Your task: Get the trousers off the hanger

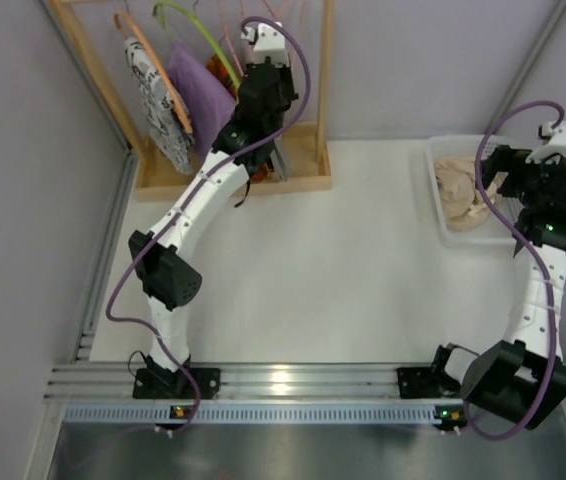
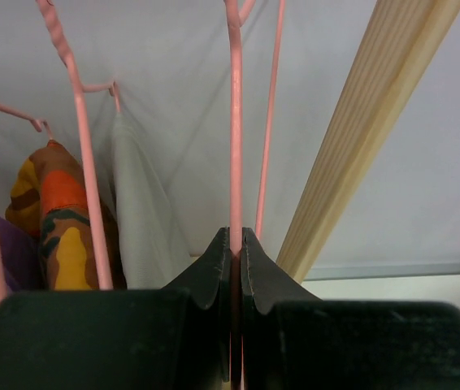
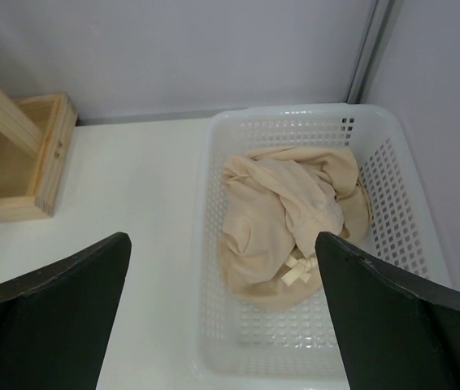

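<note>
Trousers [image 3: 283, 219]: beige cloth, one pair, lying crumpled in a heap inside the white perforated basket [image 3: 295, 110] at the right side of the bench [image 1: 313, 270]. They are well apart from the hanger and touch no wire. Judged off the hanger already, so the removal looks done.

Handling, judged: soft, light and limp, not fragile. The cloth will sag and bunch when lifted, and a loose fold may slip. Best hold is a raised ridge of cloth at the top of the heap, pinched through several layers. The small tied bow at the near edge is too slight to take hold of.

Right pincer [image 3: 222, 237]: fingers spread wide, holding nothing, hanging above the near part of the basket with the trousers below and between them.

Left pincer [image 2: 236, 236]: closed tight on the hanger [image 2: 235, 122], a thin pale-pink wire that runs straight up from between the finger pads. Judged stiff but springy, and apt to twist in the grip. No cloth shows on the stretch of it in view.

Rack post [image 2: 360, 138]: pale wood, slanting just to the right of the held wire.

Further pink hangers [image 2: 84, 179]: to the left, with a pale cloth [image 2: 141, 211] and an orange patterned garment [image 2: 55, 219] hanging among them.

Purple garment [image 1: 201, 85]: on the far rack, left of the left arm.
</note>
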`<action>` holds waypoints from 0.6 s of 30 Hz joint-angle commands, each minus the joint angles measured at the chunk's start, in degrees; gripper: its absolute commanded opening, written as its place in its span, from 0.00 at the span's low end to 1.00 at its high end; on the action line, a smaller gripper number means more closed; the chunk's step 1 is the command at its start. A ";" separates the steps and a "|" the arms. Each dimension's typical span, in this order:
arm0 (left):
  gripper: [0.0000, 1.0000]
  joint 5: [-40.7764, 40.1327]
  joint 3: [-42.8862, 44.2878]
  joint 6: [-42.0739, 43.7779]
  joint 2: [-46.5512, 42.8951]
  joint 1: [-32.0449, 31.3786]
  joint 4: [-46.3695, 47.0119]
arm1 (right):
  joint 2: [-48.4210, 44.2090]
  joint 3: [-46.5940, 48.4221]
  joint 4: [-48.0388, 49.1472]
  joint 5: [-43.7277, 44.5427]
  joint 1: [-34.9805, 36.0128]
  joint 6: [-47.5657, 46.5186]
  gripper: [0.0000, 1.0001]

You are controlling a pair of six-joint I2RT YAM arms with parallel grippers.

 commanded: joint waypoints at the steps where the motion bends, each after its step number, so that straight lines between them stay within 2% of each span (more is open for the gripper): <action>1: 0.00 2.34 2.17 -1.24 -3.73 0.10 -2.62 | -1.82 -0.31 0.93 -1.42 -0.39 -0.30 0.99; 4: 0.00 3.83 4.62 -1.85 -3.47 0.27 -4.71 | -2.17 -0.58 0.67 -1.60 -0.39 -0.38 0.99; 6: 0.00 8.39 7.69 -5.18 -3.38 0.62 -8.06 | -2.52 -0.66 0.06 -1.69 -0.39 -0.47 0.99; 11: 0.00 15.61 5.78 -7.92 -7.94 0.27 -15.96 | -3.75 -0.49 -0.83 -0.20 -0.39 -2.49 0.99; 15: 0.00 17.10 2.97 -4.76 -10.94 1.06 -18.44 | -3.76 -1.02 -0.74 -0.37 -0.39 -2.50 0.99; 18: 0.00 20.96 3.13 -7.64 -10.33 3.43 -18.53 | -3.23 -1.72 -0.12 -1.25 -0.39 -1.53 0.99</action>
